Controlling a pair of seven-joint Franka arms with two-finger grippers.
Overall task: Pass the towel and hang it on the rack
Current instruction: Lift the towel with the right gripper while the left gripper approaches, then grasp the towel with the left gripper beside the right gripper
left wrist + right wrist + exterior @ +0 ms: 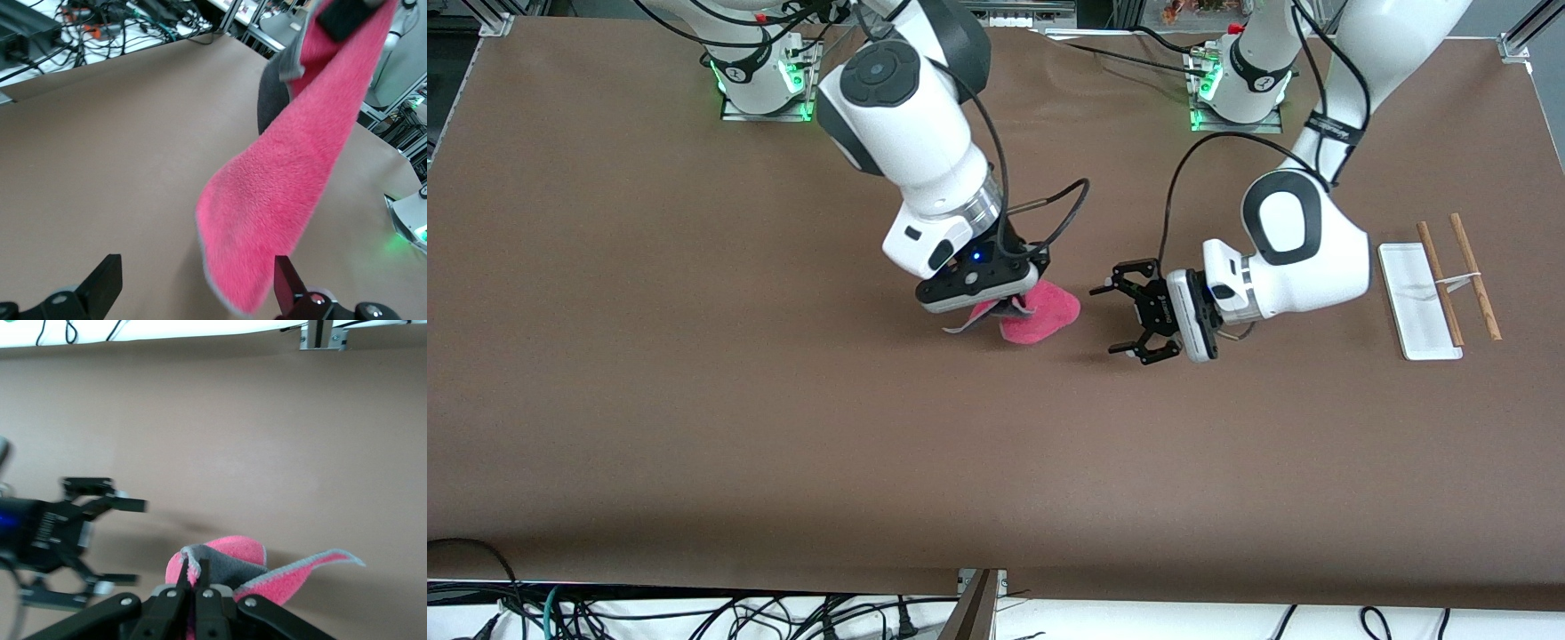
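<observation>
The pink-red towel (1040,316) with its pale edge hangs from my right gripper (1003,309), which is shut on its upper edge over the middle of the table; the pinch shows in the right wrist view (193,572). My left gripper (1125,318) is open and turned sideways beside the towel, toward the left arm's end. In the left wrist view the towel (287,180) hangs between the open fingers (288,283), its lower tip close to one finger. The rack (1432,298), a white base with two brown rods, lies at the left arm's end of the table.
The brown table (783,427) is bare around the grippers. Cables (694,613) lie below its front edge. The arm bases stand along the table's edge farthest from the front camera.
</observation>
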